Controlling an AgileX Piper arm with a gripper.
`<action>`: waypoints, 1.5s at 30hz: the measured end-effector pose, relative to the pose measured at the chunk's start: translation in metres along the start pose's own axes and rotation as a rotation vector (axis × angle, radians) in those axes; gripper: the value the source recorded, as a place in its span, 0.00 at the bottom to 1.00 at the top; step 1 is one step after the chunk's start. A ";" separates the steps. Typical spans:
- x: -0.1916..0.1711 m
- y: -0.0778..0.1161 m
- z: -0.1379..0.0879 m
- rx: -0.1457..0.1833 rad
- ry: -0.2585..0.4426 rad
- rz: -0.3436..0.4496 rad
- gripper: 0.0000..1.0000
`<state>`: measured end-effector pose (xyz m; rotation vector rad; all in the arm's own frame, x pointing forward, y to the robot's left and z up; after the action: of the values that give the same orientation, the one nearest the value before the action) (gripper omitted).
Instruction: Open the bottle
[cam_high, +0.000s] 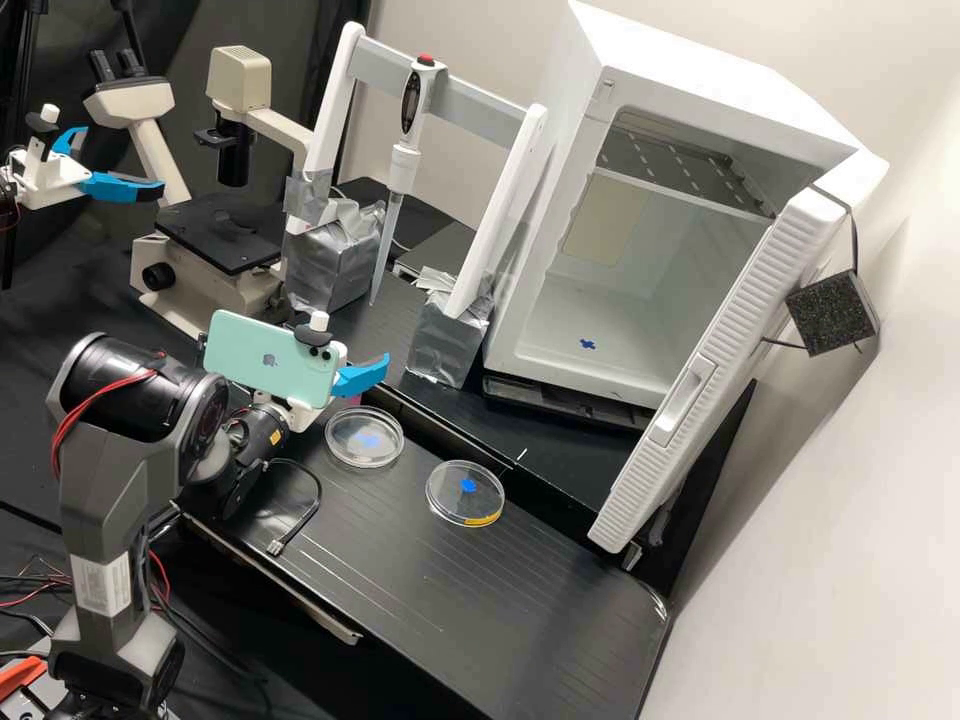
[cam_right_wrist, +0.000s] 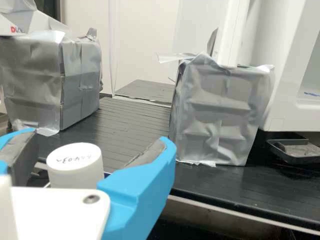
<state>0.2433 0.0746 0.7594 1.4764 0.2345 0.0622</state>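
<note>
The gripper (cam_high: 362, 376) is low over the bench in the high view, one blue finger showing beside the green phone on its wrist. Just under that finger is a small pink part of the bottle (cam_high: 353, 400); the rest is hidden there. In the wrist view the gripper (cam_right_wrist: 98, 138) stands open, its two fingers wide apart. The bottle's white cap (cam_right_wrist: 75, 161), with handwriting on top, is between them. A narrow dark gap separates the cap from one finger; contact with the other cannot be told. The bottle's body below the cap is hidden by the gripper's white base.
Two clear dishes (cam_high: 364, 437) lie on the lower bench near the gripper. Behind are the tape-wrapped stand blocks (cam_high: 447, 340), a pipette (cam_high: 404, 165) on the white stand, a microscope (cam_high: 215, 245) and a white cabinet (cam_high: 610, 310) with its door open. A second arm's gripper hangs at the far left.
</note>
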 end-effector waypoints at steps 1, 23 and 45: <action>0.000 0.000 0.000 0.000 0.000 0.000 0.00; 0.002 -0.001 -0.003 -0.006 0.010 -0.003 0.00; 0.004 -0.003 -0.006 -0.014 0.023 -0.009 0.00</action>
<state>0.2457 0.0805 0.7551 1.4615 0.2590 0.0737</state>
